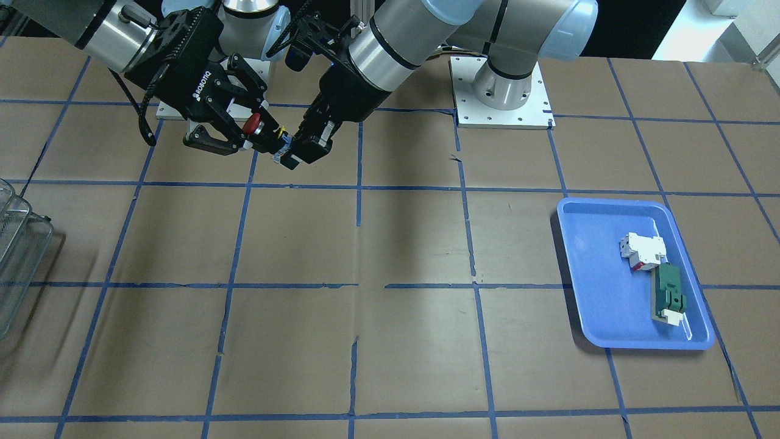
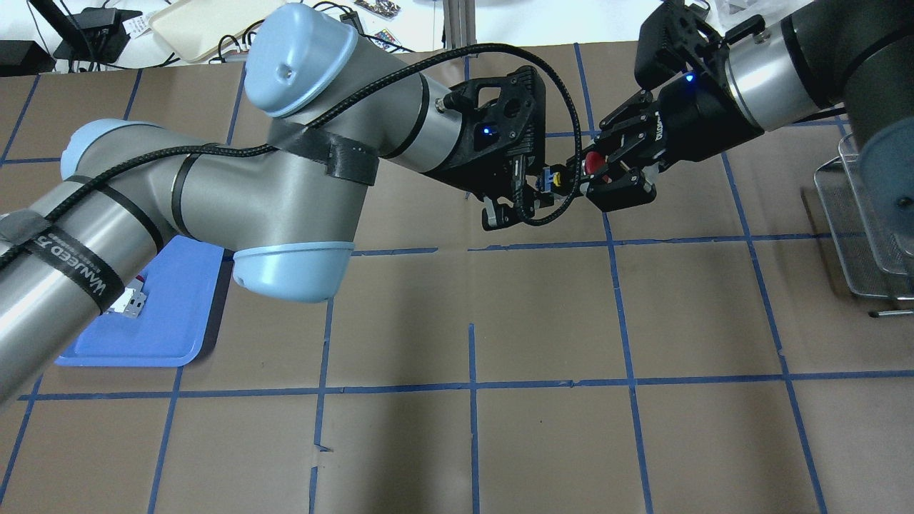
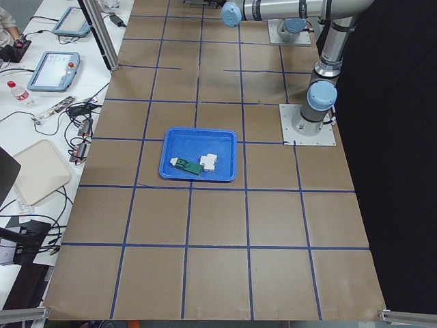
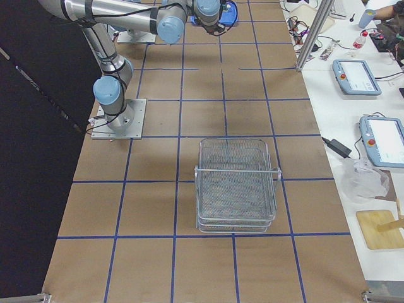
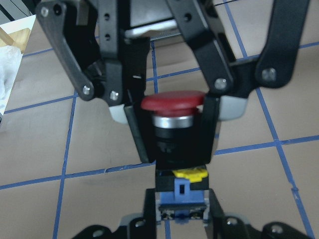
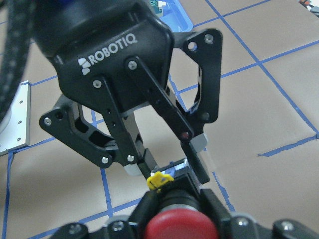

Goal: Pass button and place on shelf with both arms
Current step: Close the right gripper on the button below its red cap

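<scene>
The button [image 1: 251,125], with red cap, black body and a yellow and blue base, hangs in the air between both grippers over the far part of the table. My right gripper [image 1: 259,131] is shut on its black body just under the cap, as the left wrist view [image 5: 174,134] shows. My left gripper [image 1: 286,152] is shut on the blue base end [image 5: 182,204]. In the overhead view the button [image 2: 591,163] sits between the left gripper [image 2: 546,182] and the right gripper [image 2: 600,175]. The wire-mesh shelf [image 4: 237,183] stands on the table on my right, apart from both grippers.
A blue tray [image 1: 597,292] on my left holds a white block part [image 1: 643,251] and a green flat part [image 1: 670,292]. The shelf's edge shows at the overhead view's right side [image 2: 850,221]. The brown table top carries a blue tape grid.
</scene>
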